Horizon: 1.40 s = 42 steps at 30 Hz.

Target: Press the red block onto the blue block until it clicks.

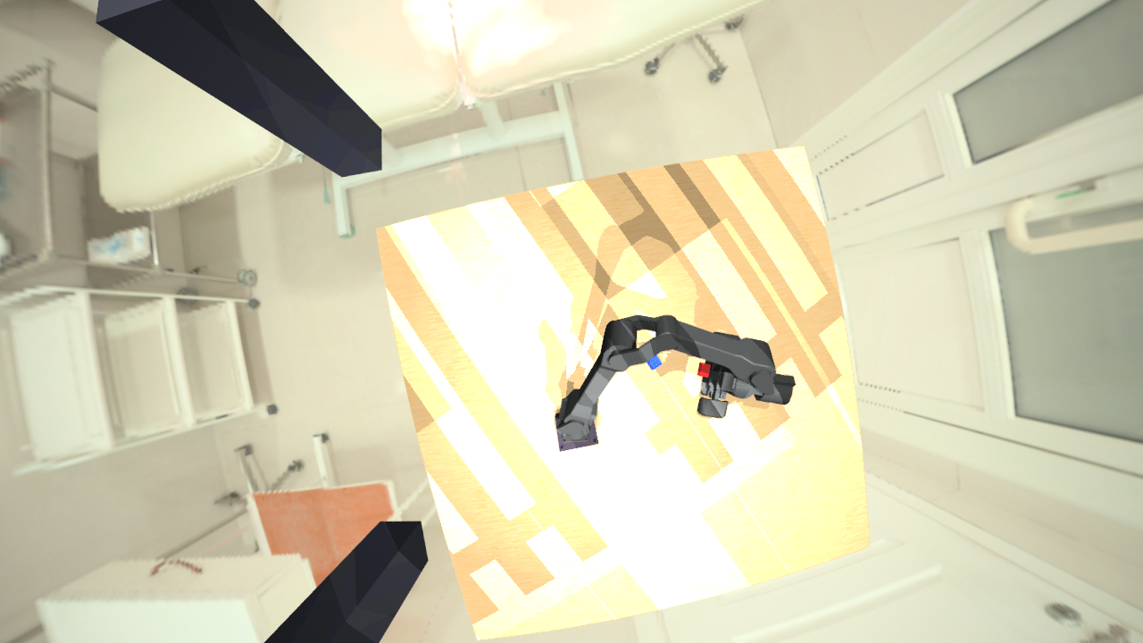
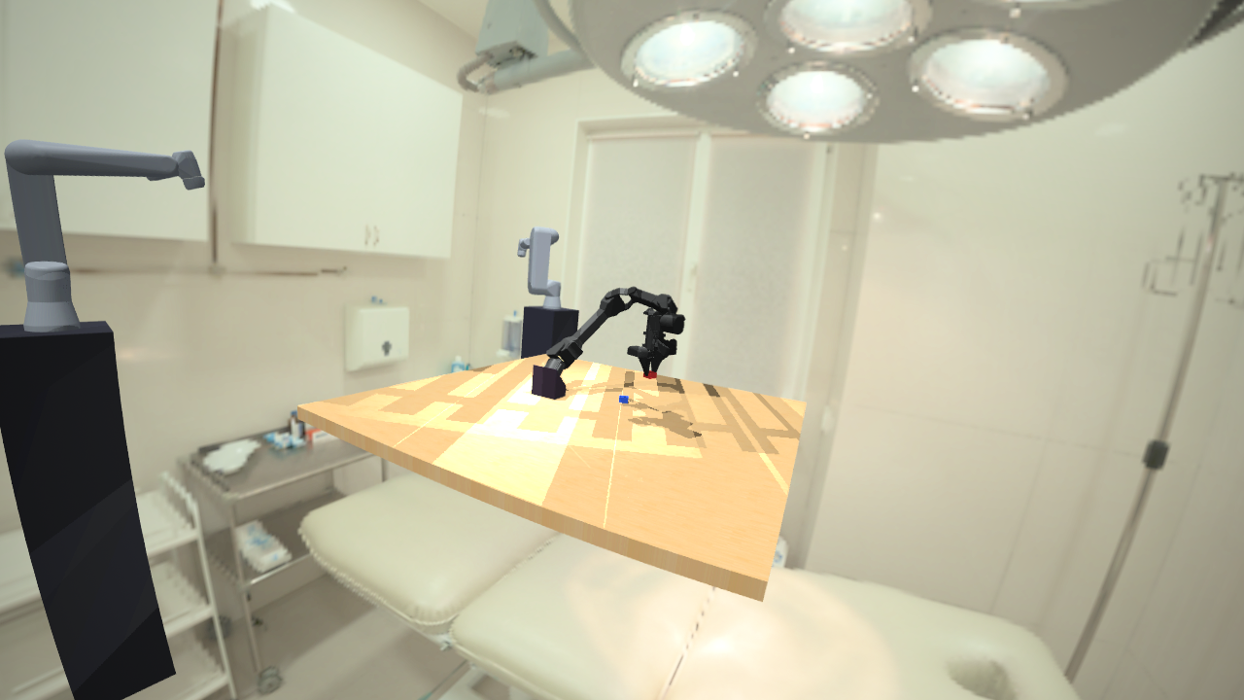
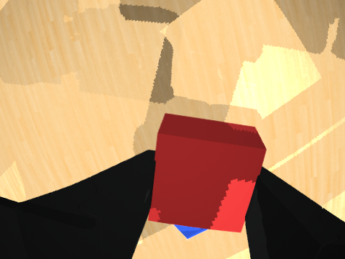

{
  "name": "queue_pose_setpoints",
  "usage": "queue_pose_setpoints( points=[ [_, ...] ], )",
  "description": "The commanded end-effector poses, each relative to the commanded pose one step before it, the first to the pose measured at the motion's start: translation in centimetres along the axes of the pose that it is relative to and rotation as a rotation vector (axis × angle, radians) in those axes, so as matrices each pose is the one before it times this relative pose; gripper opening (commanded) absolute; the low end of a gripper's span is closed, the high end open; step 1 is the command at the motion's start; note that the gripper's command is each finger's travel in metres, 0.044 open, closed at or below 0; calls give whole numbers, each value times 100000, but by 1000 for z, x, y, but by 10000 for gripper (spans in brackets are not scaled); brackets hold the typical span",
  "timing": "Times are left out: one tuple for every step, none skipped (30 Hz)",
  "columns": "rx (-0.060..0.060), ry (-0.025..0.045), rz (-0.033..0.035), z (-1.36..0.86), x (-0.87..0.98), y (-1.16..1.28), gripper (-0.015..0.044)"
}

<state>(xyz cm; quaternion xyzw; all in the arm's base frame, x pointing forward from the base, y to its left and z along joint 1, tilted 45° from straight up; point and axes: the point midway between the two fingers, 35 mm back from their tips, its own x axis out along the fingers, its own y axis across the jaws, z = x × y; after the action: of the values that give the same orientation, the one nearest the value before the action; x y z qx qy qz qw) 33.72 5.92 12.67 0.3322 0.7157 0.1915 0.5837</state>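
My gripper is shut on the red block, with one black finger on each side of it. The red block is held up above the table, off to one side of the blue block. The blue block rests on the table. In the wrist view only a corner of it shows below the red block's lower edge, and the rest is hidden. In the top view it lies to the left of the red block, close beside the arm.
The wooden table carries the arm's base, to the left of both blocks. Shadows and bright patches cross the table top. The arm's links pass close to the blue block in the top view.
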Motion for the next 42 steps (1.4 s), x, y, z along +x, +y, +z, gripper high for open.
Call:
queue_pose_setpoints(
  points=[
    [-2366,-352,-350,-373,-493,143,0],
    [-1737,-72,25,-220,125,45,0],
    [-2099,-87,30,-267,153,56,0],
    [-2099,-86,31,-268,154,57,0],
    [-2100,-86,31,-269,155,59,0],
    [-2100,-85,31,-270,156,61,0],
    [-2100,-85,32,-271,157,63,0],
    [-2101,-85,32,-272,158,64,0],
    [-2102,-82,32,-273,160,66,0],
    [-2150,37,-11,-296,159,69,0],
    [-2154,37,-9,-297,161,72,0],
    [-2154,38,-7,-298,162,74,0],
    [-2154,38,-5,-298,164,77,0],
    [-2154,38,-3,-299,165,79,0],
    [-2154,39,-1,-299,166,81,0],
    [-2154,39,1,-300,167,84,0],
    [-2154,39,3,-300,169,87,0],
    [-2155,39,4,-300,170,89,0],
    [-2155,39,6,-301,171,92,0],
    [-2152,39,8,-301,172,94,0],
    [-2155,39,10,-301,174,96,0],
    [-2155,39,12,-301,175,99,0],
    [-2155,39,14,-302,176,102,0],
    [-2155,39,16,-302,177,104,0],
    [-2155,38,18,-302,179,107,0],
    [-2155,38,20,-302,180,110,0],
    [-2155,38,22,-302,181,113,0],
    [-2155,37,24,-302,182,116,0],
    [-2155,37,26,-302,183,119,0],
    [-2157,36,27,-297,185,107,0],
    [-2161,35,29,-298,186,110,0],
    [-2161,35,31,-298,187,113,0],
    [-2161,34,32,-298,188,117,0],
    [-2157,33,34,-297,188,120,0],
    [-1739,26,29,-239,153,99,0],
    [-1043,16,18,-143,92,61,0],
    [-348,5,6,-48,31,21,0],
    [0,0,0,0,0,0,0],
    [0,0,0,0,0,0,0],
    [-1,-1,-1,20,0,-39,0],
    [-3,-2,-4,59,1,-116,0],
    [-3,-2,-4,58,2,-116,0]
  ],
)
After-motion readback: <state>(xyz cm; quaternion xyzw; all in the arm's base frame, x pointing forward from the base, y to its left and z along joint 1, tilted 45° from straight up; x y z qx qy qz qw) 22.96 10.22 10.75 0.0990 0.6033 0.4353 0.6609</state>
